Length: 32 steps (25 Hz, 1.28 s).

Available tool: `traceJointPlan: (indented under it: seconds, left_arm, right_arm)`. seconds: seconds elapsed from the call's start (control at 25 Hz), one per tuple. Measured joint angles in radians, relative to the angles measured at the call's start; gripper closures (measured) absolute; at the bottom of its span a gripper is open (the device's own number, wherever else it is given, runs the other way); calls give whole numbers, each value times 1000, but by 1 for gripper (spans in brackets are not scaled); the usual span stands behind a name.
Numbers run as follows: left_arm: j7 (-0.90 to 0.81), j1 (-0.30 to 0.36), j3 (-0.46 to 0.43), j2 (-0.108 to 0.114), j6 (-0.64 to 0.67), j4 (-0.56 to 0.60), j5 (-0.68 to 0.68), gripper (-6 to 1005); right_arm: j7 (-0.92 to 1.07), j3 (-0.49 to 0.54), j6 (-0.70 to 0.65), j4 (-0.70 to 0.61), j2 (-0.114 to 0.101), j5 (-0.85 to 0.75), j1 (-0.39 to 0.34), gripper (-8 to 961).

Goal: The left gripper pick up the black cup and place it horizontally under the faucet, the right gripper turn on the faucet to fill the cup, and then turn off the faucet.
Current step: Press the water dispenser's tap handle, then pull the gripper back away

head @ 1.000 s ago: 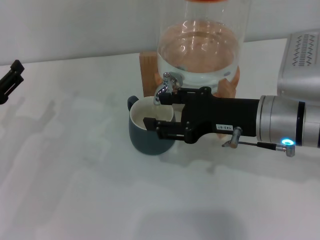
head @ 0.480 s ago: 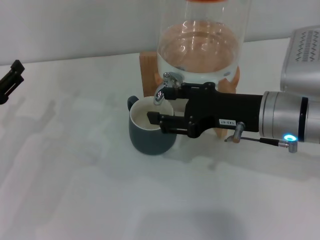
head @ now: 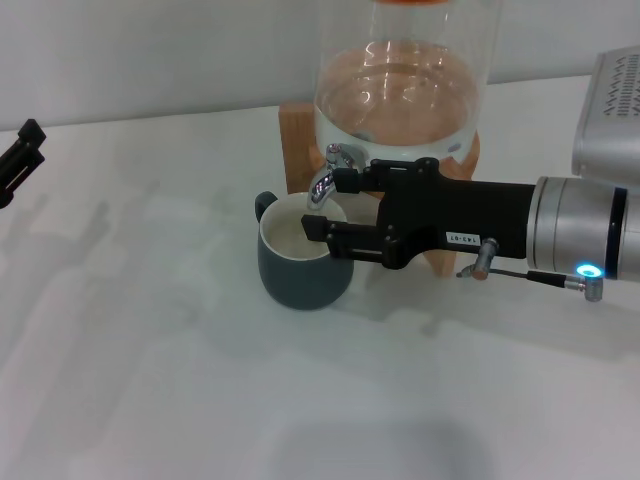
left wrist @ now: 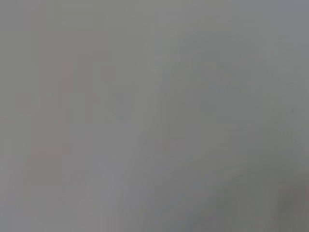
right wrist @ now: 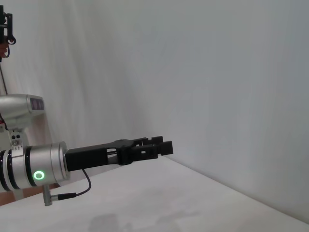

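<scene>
One cup [head: 303, 268], one tap [head: 326, 180] and two grippers are all there is to count here. The cup stands upright on the white table [head: 150, 380], a little left of the middle of the head view, with its handle to the upper left and its mouth right under the tap's spout. The tap sticks out of a single glass jar [head: 405, 95] on a wooden stand [head: 298, 150].

The right gripper [head: 332, 207] reaches in from the right edge with its fingers spread, the upper one just beside the tap and the lower one over the cup's rim.

The left gripper [head: 20, 160] sits at the far left edge, well apart from the cup. The right wrist view shows it [right wrist: 155, 147] more fully, on its silver arm above the table. It is open. The left wrist view shows only flat grey.
</scene>
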Motion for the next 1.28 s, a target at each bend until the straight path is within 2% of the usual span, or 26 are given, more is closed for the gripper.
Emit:
traceJointPlan:
  seconds: [1.28]
  left_arm:
    - [0, -10, 0, 0, -1, 2, 0, 109]
  right_arm:
    - [-1, 54, 11, 14, 0, 0, -5, 276]
